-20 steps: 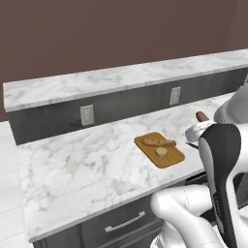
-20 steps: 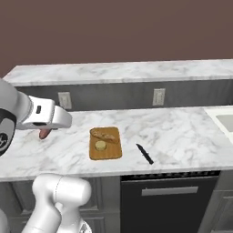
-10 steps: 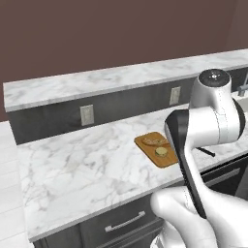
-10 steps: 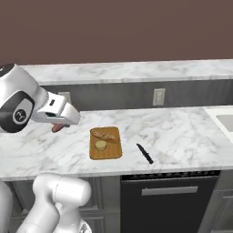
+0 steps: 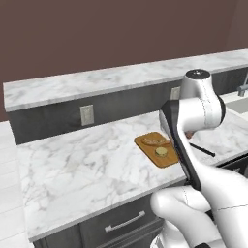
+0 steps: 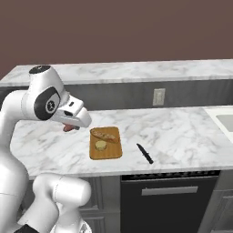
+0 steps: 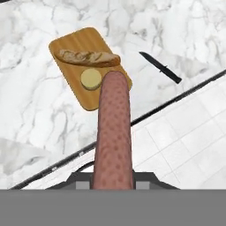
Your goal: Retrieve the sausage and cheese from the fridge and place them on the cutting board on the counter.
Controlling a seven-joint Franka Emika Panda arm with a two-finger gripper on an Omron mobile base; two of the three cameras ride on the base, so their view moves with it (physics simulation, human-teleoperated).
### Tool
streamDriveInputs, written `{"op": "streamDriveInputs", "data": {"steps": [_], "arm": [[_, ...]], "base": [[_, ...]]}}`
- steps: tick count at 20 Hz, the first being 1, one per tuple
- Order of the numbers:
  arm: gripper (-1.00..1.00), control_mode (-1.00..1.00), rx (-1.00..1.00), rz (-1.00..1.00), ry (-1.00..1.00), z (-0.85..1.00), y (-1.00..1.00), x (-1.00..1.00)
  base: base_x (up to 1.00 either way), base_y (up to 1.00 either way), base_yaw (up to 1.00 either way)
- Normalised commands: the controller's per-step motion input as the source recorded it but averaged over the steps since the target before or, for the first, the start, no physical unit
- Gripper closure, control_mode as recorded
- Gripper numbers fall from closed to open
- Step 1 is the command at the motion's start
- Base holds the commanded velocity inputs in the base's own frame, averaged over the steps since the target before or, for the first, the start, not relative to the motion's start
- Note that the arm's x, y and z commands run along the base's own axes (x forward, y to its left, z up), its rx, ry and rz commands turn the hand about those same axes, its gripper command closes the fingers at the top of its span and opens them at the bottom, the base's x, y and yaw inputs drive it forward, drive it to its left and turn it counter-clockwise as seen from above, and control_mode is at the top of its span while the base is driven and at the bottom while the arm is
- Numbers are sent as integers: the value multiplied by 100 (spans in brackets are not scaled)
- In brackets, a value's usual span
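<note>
My gripper is shut on the sausage, a reddish-brown cylinder that juts forward in the hand view. In the right base view its red tip hangs above the counter, just left of the cutting board. The orange-brown board lies flat on the marble. On it lie the round yellowish cheese and a longer tan bread-like piece. In the left base view my arm covers part of the board, with the cheese still showing. The fridge is out of view.
A black knife lies on the counter right of the board, also seen from the hand. A sink is at the far right. An outlet sits on the dark back wall under the raised marble ledge.
The arm has swung across the front of the counter, carrying the sausage rightward to just beside the cutting board. The gripper has stayed shut on it.
</note>
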Motion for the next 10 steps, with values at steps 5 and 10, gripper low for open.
{"op": "streamDriveInputs", "data": {"steps": [5,10], "arm": [[100,-100,6,-18,1,-29,-13,36],[100,-100,3,-22,0,-21,-27,32]], "base": [[0,0,0],[0,0,0]]}}
